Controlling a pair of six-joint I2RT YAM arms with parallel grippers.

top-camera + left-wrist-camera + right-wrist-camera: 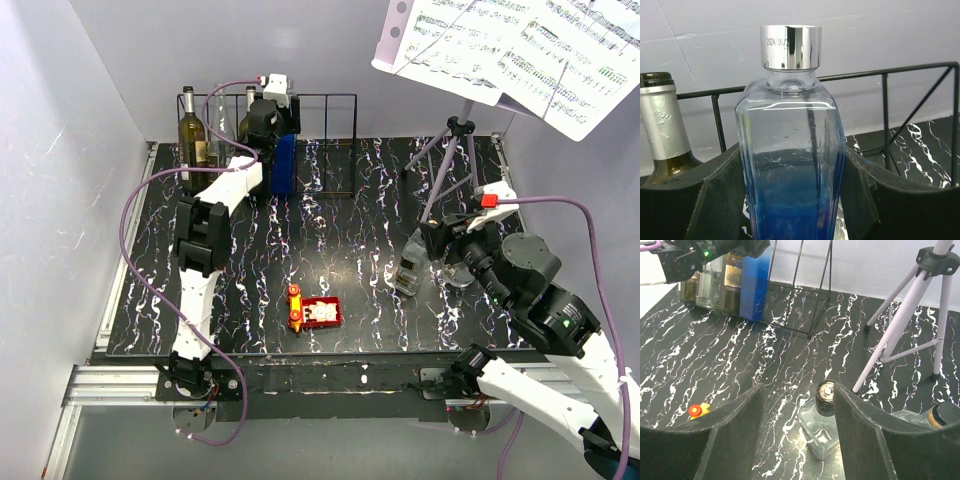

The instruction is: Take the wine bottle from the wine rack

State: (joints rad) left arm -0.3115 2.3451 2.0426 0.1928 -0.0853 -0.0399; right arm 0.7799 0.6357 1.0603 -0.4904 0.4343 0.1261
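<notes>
The black wire wine rack (330, 96) stands at the back left of the table; it also shows in the left wrist view (885, 76) and the right wrist view (812, 300). A dark green wine bottle (190, 135) with a silver foil neck (662, 125) stands at the rack's left end. My left gripper (270, 125) is at the rack, shut on a square blue bottle (790, 150) with a silver cap, one finger on each side. That bottle also shows in the top view (285, 165). My right gripper (798, 387) is open above a clear square bottle (822, 430) on the table.
A tripod music stand (455, 150) with sheet music (520, 50) stands at the back right, its legs close to my right gripper. A red toy box (318, 312) lies near the front middle. Another clear bottle (942, 415) stands right of the square one.
</notes>
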